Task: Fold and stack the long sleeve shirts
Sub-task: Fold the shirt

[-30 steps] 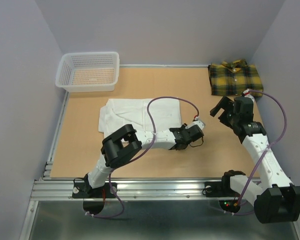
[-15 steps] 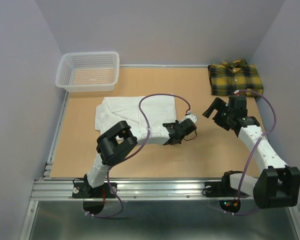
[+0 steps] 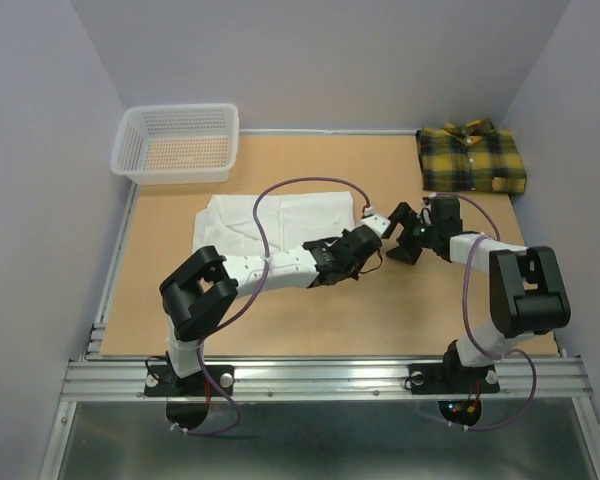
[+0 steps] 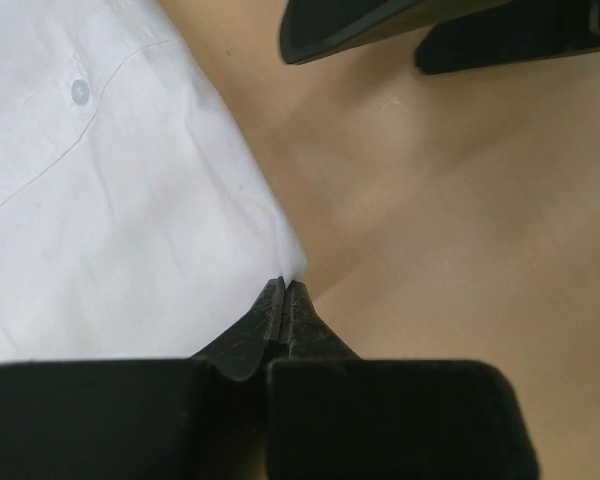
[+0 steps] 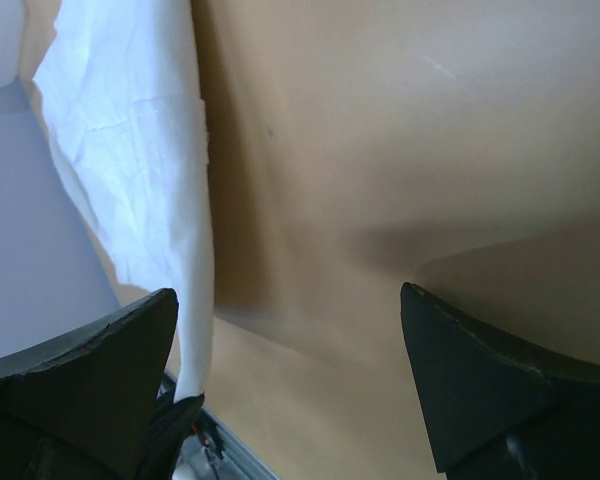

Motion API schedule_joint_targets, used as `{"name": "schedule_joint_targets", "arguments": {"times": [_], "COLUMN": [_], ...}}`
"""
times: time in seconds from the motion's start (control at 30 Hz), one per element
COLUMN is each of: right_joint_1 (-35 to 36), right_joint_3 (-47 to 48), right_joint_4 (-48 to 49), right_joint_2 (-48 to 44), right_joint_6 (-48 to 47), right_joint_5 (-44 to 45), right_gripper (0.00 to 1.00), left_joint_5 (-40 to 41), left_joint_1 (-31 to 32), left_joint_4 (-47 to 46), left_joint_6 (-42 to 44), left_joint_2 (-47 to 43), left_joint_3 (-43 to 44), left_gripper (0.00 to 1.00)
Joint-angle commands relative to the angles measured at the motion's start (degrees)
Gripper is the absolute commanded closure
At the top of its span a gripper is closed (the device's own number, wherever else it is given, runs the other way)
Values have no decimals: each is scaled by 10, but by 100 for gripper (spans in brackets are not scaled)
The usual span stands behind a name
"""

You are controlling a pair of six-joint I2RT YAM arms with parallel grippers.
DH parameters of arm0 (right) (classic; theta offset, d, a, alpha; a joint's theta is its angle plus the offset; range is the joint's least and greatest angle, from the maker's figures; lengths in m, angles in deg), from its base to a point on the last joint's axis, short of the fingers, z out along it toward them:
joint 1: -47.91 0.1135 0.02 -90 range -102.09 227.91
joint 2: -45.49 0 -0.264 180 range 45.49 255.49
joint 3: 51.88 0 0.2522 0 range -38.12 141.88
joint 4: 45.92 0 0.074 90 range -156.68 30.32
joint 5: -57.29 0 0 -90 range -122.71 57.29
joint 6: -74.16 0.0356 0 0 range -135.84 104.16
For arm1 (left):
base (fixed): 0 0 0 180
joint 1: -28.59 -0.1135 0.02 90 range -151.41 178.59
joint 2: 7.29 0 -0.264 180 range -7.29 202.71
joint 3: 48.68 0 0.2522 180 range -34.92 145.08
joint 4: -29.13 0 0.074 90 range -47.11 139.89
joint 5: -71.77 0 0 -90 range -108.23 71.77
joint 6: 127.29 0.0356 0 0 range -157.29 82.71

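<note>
The right gripper [image 3: 404, 234] had swung in, jaws wide and empty, beside the white shirt [image 3: 280, 215] at the middle of the table [image 3: 430, 305], whose right edge the left gripper [image 4: 285, 298] pinched shut; the plaid shirt [image 3: 472, 158] lay folded in the far right corner, the white one apparently only half-folded, unstacked.

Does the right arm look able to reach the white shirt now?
Probably yes. The right pincer is open beside the white shirt's edge, with only bare table between. The left pincer, shut on that corner, may crowd it.
</note>
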Motion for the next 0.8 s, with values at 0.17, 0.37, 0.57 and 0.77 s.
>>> {"name": "schedule_joint_targets", "arguments": {"times": [0.17,0.37,0.57,0.77], "right_joint_1": [63,98,116,129], "right_joint_3": [21,76,116,144], "right_joint_4": [257,278,299,300], "right_joint_2": [147,227,262,287], "right_joint_6": [98,102,112,109], "right_joint_5": [-130,-138,-144,-156], "right_gripper": [7,15,33,54], "left_joint_5": [-21,-26,-19,-18], "left_joint_1": [0,0,5,13], "left_joint_4": [-28,-35,-35,-37], "left_joint_6": [-6,-13,-24,-17], "left_joint_2": [-41,-45,-44,-42], "left_joint_3": [-13,-18,-13,-12], "left_gripper": [100,100,100,100]}}
